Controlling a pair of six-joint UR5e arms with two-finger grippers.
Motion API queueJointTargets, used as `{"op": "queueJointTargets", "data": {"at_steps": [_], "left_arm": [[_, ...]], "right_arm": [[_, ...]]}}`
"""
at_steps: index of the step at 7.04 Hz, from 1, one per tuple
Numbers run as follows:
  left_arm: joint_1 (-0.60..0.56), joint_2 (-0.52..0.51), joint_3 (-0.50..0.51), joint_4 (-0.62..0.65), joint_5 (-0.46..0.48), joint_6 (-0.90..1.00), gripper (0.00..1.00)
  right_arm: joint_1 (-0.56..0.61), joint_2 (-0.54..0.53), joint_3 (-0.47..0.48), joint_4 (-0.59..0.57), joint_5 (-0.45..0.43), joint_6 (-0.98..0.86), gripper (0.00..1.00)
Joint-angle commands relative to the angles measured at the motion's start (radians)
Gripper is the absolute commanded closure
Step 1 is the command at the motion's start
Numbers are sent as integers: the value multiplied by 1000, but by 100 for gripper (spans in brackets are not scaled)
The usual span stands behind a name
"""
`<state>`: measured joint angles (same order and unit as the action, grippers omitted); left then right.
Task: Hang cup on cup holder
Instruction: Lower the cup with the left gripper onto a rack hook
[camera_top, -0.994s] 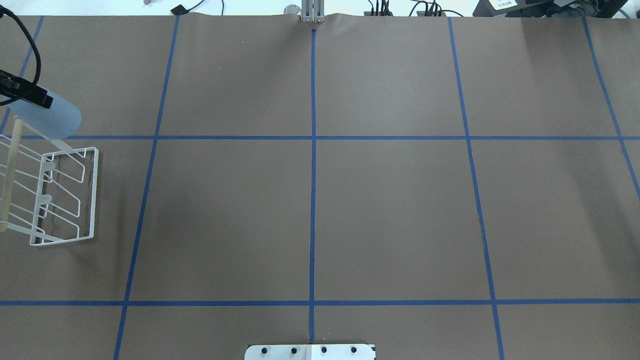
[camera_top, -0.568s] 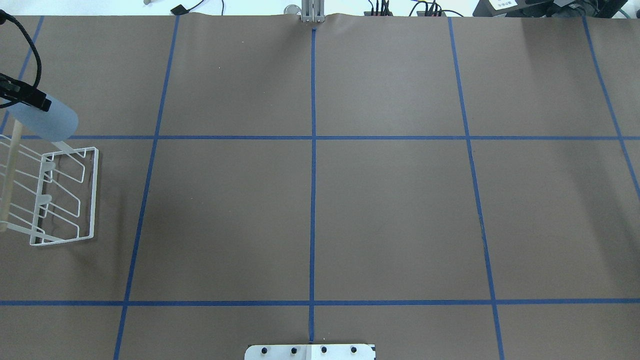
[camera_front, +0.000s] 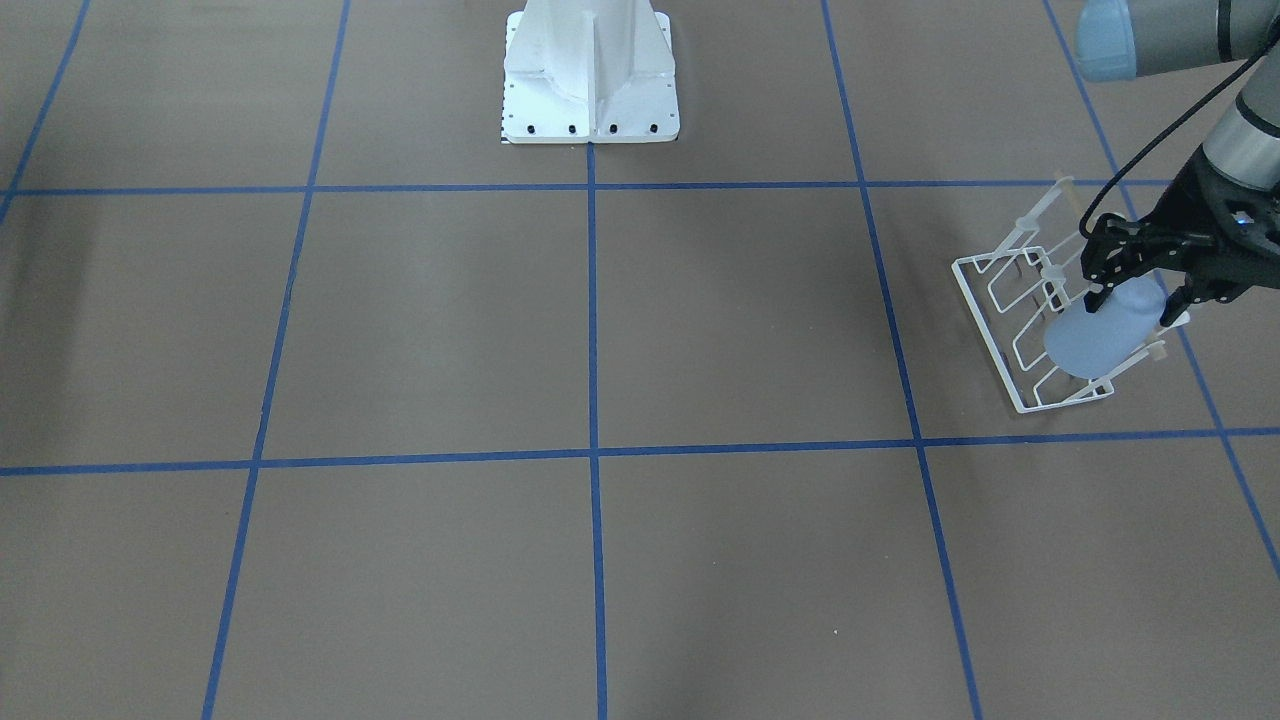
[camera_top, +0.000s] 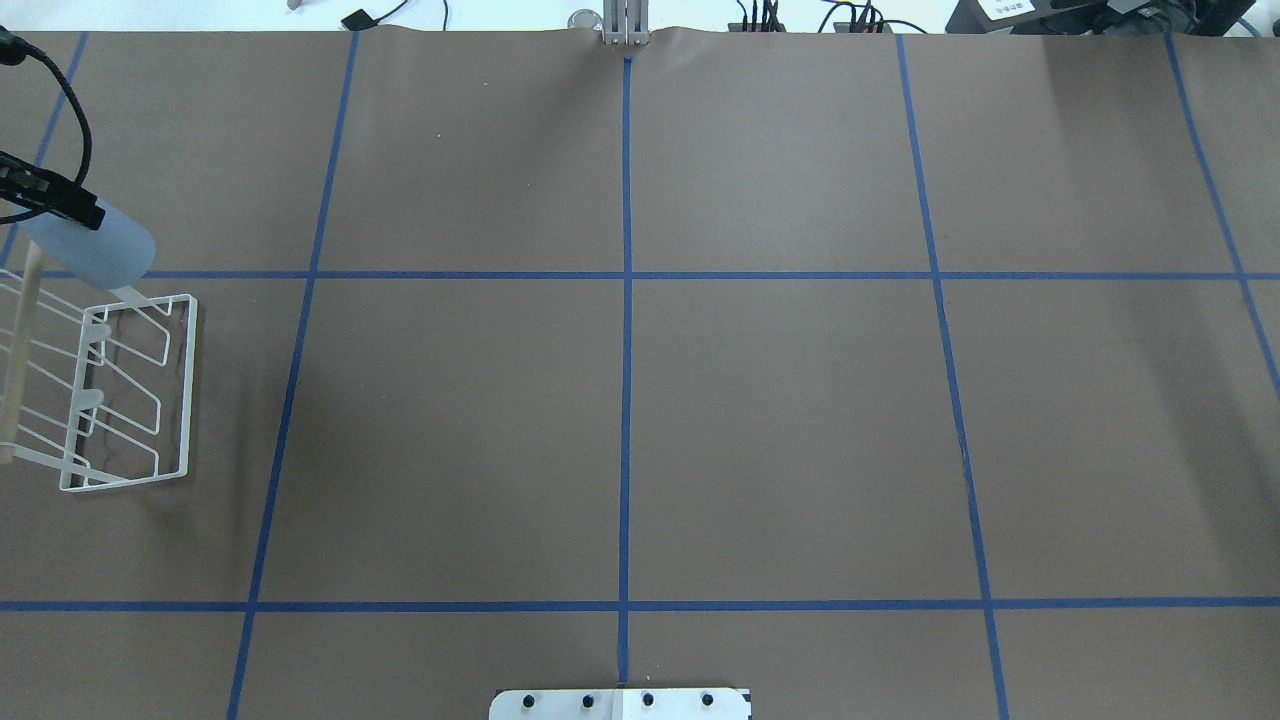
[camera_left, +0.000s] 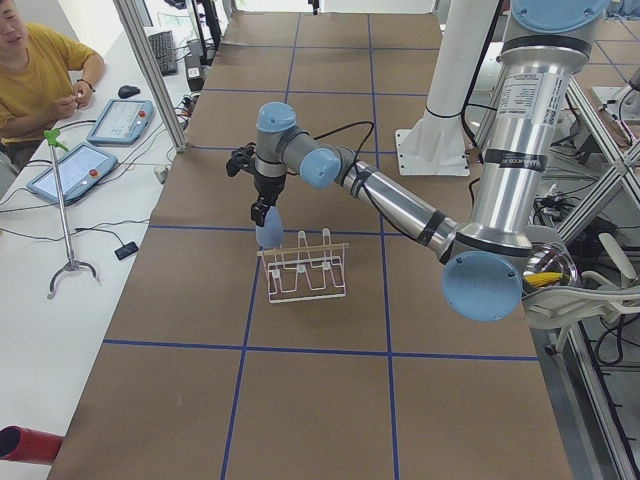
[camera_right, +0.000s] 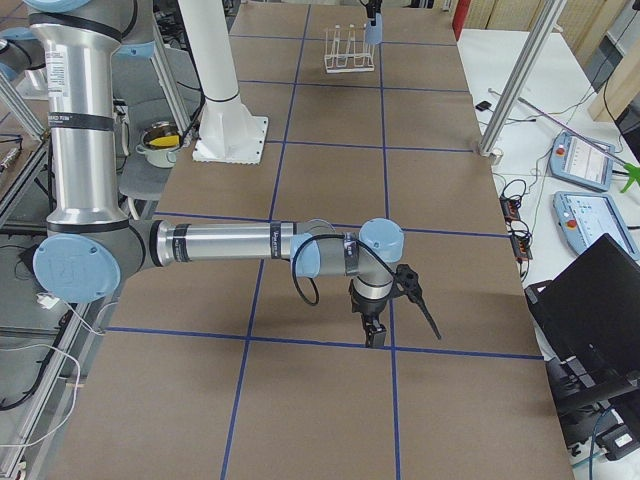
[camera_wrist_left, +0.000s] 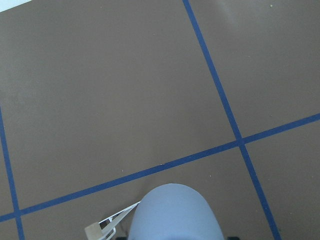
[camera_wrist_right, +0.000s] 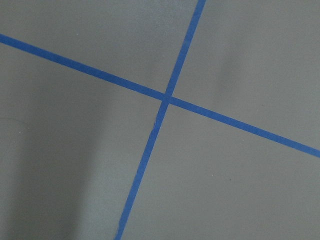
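We're in a robotics lab.
We see a table (camera_top: 780, 420) papered brown and gridded with blue tape (camera_top: 626, 400), teach pendants (camera_left: 120, 120) beside a seated operator (camera_left: 35, 70), and aluminium frame posts (camera_left: 152, 70).

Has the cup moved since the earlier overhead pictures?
Yes. In the overhead view the cup has slipped slightly left and down the picture, further across the horizontal blue tape line, toward the cup holder, which has not moved.

Bright even overhead light, soft faint shadows, sharp focus
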<state>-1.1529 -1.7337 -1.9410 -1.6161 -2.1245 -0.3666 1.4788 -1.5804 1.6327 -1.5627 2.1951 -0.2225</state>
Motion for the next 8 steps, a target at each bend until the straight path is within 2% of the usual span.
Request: {"op": "queueJointTargets", "data": {"at_steps": [1,2,3,4,6,8], "left_arm": [[1,0,8,-2,-23,-15,100],[1,2,10,-4,-91,-46,100],[2,9,10,-13,-106,-58,100],[2,19,39,-57,-104,-58,100],[2,20,166,-213,-97,-61,100],[13,17,182,-237,-92,-115,100]], "right_arm": [[0,-1,-1,0,0,0,0],[0,-1,-1,0,0,-1,0],[0,-3,-1,0,-2,-1,0],[0,-1,-2,0,-2,0,0],[-2,-1,-5,0,-2,0,0],[-2,-3,-7,0,-2,0,0]]}}
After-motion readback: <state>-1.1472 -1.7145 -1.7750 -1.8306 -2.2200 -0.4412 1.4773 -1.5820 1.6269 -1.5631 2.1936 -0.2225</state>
